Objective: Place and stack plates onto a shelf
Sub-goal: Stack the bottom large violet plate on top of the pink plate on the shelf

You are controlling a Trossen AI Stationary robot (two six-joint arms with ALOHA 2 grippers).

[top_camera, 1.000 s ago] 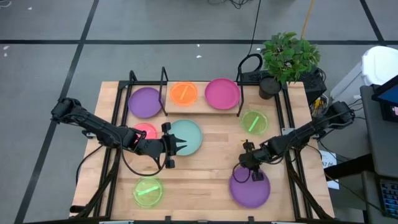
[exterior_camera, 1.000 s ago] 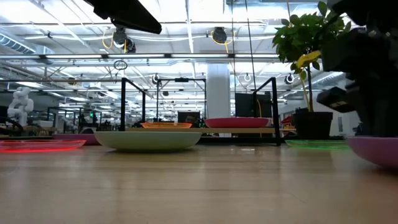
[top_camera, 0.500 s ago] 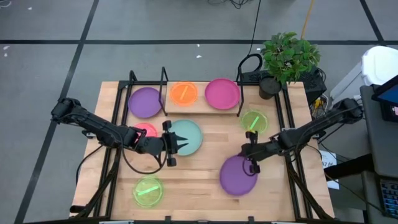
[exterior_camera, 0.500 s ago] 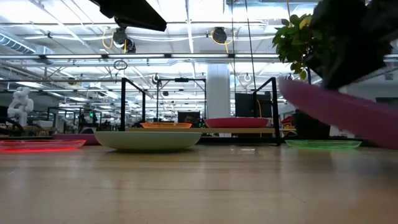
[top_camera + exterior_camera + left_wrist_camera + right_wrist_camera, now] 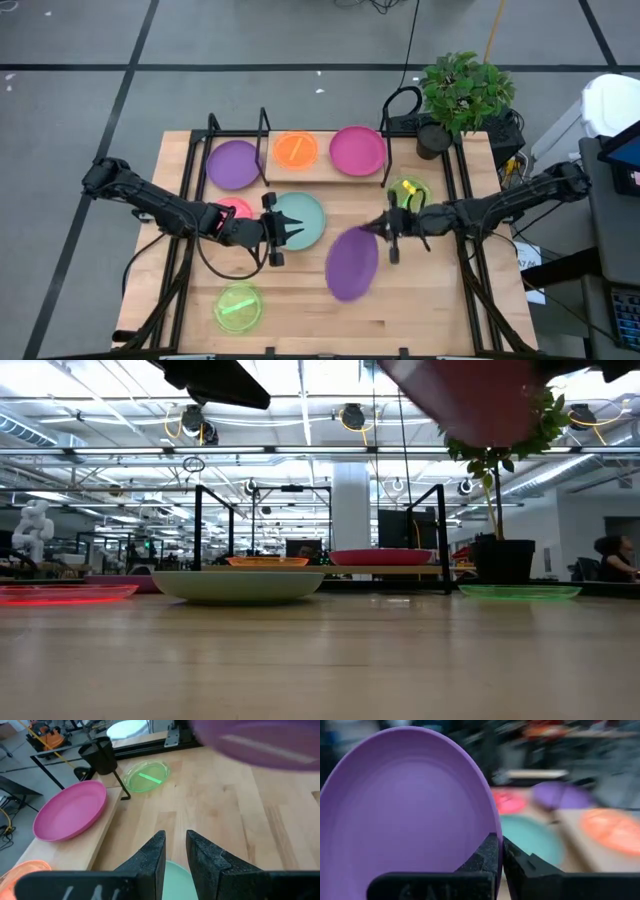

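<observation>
My right gripper (image 5: 380,230) is shut on a large purple plate (image 5: 352,262), raised over the table's middle; the low view shows the plate (image 5: 470,400) high above the tabletop. My left gripper (image 5: 288,232) hovers open above the teal plate (image 5: 302,220), which lies flat on the table. The shelf (image 5: 320,168) at the far side carries an orange plate (image 5: 296,150) and a magenta plate (image 5: 357,150); another purple plate lies on the table left of the shelf. A red plate (image 5: 235,209) and two green plates (image 5: 238,308) (image 5: 408,192) lie on the table. My right gripper pinches the purple plate's rim (image 5: 492,827) between its two fingers (image 5: 489,851), one on the hollow face and one on the back. The fingers reach in about level from the table's right. The plate is lifted clear and steeply tilted, hanging away from the fingers toward the near-left.
A potted plant (image 5: 462,90) stands at the far right corner, beside the shelf's black end frame (image 5: 388,140). Black frames (image 5: 263,135) rise at the shelf's left part. Bare wood lies along the near edge between the green plate and the right rail.
My right gripper has carried the purple plate up off the table's near-right part and toward the left and far side. The plate has gone from lying flat to steeply tilted and now hangs well above the tabletop.
</observation>
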